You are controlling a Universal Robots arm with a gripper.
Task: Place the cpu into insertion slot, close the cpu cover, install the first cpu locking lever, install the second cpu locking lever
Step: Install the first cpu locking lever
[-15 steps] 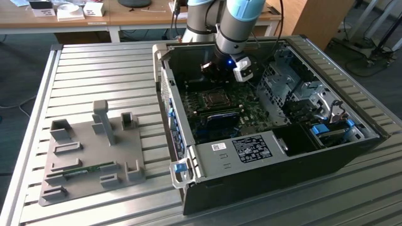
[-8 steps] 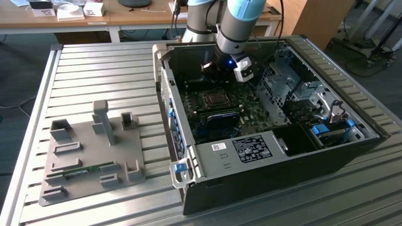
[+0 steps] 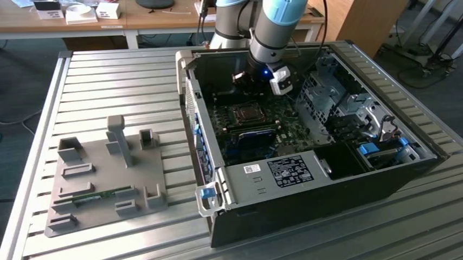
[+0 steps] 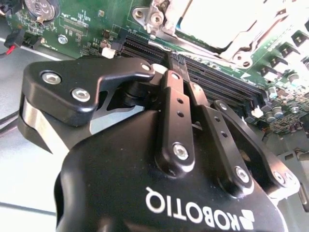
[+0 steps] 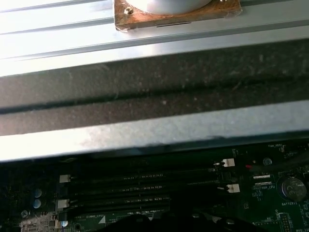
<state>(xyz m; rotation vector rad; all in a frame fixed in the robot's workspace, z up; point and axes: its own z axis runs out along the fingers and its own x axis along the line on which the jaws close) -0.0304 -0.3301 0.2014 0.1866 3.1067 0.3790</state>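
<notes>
The gripper (image 4: 179, 65) fills the lower part of the second wrist view, its black fingers (image 4: 175, 108) drawn together with no gap at the tips and nothing between them. The tips hang just over the dark memory slots (image 4: 212, 79) of the green motherboard (image 4: 87, 19), without clear contact.

Beyond the tips, at the upper right of that view, lies the socket: the cpu (image 4: 212, 19) shows as a pale, overexposed flat square, and the cpu cover (image 4: 244, 46) is the silvery metal frame around it, lying flat with screws at its corners. Whether the locking levers are latched cannot be told. A round coin battery (image 4: 41, 7) sits at the upper left corner.

The first wrist view looks another way: the memory slots (image 5: 125, 193) run along the bottom with white end clips, a grey wall of the case crosses the middle, and the ribbed metal table (image 5: 58, 34) lies across the top, bearing a brownish plate (image 5: 178, 12).

The exterior view alone gives the whole scene. The arm reaches down into the open computer case (image 3: 304, 173) at centre frame, with the gripper (image 3: 255, 86) just above the socket, where the cpu cover (image 3: 246, 112) sits mid-board. At the lower left of the frame, a grey fixture tray (image 3: 105, 173) rests on the table (image 3: 123, 81).
</notes>
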